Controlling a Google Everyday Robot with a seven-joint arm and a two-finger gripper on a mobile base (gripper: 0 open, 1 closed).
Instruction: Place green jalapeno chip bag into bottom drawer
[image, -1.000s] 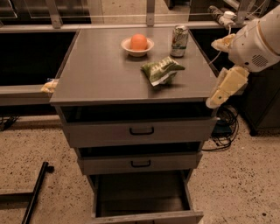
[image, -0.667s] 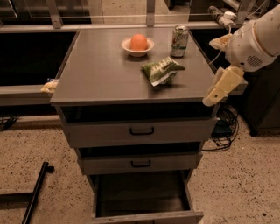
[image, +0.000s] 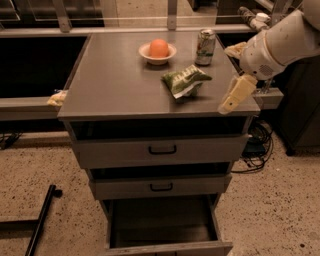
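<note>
The green jalapeno chip bag lies crumpled on the grey cabinet top, right of the middle. My gripper hovers at the top's right edge, just right of the bag and apart from it. Its pale fingers are spread open and hold nothing. The bottom drawer is pulled out at the foot of the cabinet, and its plain grey inside shows nothing in it.
A bowl with an orange fruit and a green-and-silver soda can stand at the back of the top. Two shallower drawers with black handles are shut above the open one. Cables lie on the floor at right, and a black bar at left.
My gripper has moved a little to the left and down, closer to the chip bag. Nothing else has moved.
</note>
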